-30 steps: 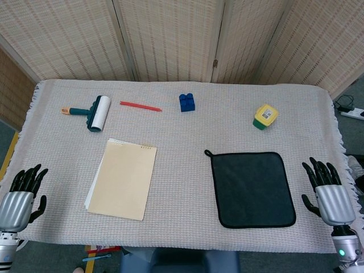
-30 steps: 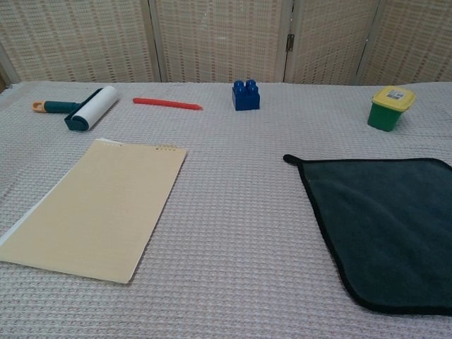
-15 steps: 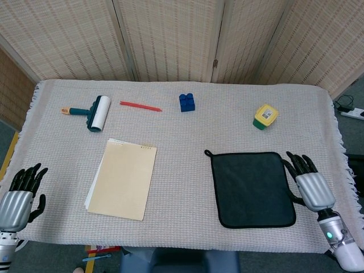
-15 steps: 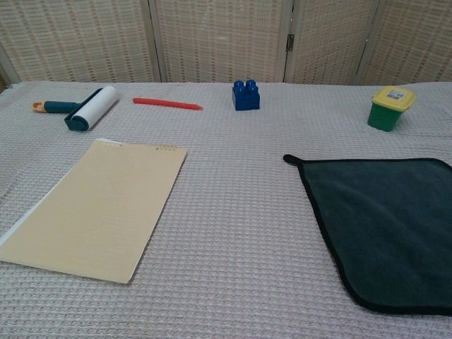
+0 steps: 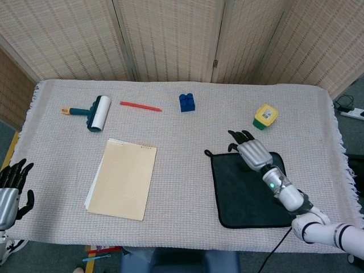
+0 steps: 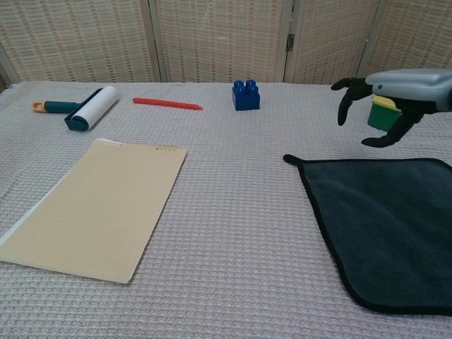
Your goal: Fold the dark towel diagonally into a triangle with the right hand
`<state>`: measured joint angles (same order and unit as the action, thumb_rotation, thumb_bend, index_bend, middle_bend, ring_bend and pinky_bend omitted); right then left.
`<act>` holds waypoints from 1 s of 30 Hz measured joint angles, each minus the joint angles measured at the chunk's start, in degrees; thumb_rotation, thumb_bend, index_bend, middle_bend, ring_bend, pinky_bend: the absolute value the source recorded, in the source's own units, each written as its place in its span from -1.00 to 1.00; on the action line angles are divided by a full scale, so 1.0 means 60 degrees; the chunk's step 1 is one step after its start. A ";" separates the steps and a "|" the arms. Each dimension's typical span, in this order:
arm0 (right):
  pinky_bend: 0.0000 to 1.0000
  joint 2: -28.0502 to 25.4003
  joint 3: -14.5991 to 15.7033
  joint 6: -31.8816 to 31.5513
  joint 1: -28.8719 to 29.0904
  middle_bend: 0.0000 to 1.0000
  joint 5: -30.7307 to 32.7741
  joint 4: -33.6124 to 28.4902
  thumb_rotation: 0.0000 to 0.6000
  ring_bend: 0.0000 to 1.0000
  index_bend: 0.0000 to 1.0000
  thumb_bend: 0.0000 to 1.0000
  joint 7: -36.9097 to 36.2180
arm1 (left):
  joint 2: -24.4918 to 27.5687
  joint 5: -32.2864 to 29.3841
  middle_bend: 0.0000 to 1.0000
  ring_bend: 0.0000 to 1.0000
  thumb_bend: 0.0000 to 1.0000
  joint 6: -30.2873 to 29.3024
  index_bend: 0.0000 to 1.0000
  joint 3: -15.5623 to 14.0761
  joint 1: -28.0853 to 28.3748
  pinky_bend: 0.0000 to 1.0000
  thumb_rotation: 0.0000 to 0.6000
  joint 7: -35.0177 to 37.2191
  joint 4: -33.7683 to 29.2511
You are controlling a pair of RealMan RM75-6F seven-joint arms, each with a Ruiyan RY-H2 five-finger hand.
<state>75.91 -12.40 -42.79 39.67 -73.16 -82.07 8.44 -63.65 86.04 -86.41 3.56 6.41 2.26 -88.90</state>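
Head view: dark towel (image 5: 250,187) flat, loop corner far-left.

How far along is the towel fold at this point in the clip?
Nothing is folded: the dark towel lies flat and square on the table cloth. In hand: the right hand hovers above the towel's far edge with fingers spread and curled downward, holding nothing. Left: grip a corner, carry it to the opposite corner, and press the triangle flat. The left hand sits idle at the table's near edge.
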 measured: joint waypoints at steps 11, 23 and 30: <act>-1.00 0.2413 0.0040 0.0559 0.1130 -0.94 0.0431 0.2682 1.00 -0.85 -0.18 -0.20 0.0436 | 0.0273 -0.0092 -0.94 -1.00 0.48 -0.0112 -0.88 0.0088 -0.0097 -1.00 1.00 0.0618 0.0015; -1.00 0.3474 0.0199 0.0869 0.1703 -0.94 0.0537 0.4162 1.00 -0.86 -0.18 -0.20 0.0277 | 0.0373 -0.0056 -0.94 -1.00 0.48 -0.0281 -0.87 0.0151 -0.0170 -1.00 1.00 0.0886 0.0069; -1.00 0.3773 0.0256 0.1176 0.1945 -0.93 0.0619 0.4777 1.00 -0.85 -0.16 -0.20 0.0223 | 0.0348 0.0114 -0.94 -1.00 0.48 -0.0314 -0.83 0.0139 -0.0127 -1.00 1.00 0.1010 0.0293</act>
<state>98.55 -10.86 -35.74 51.34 -69.44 -53.41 9.78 -61.56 86.72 -88.29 4.40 5.64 8.32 -87.14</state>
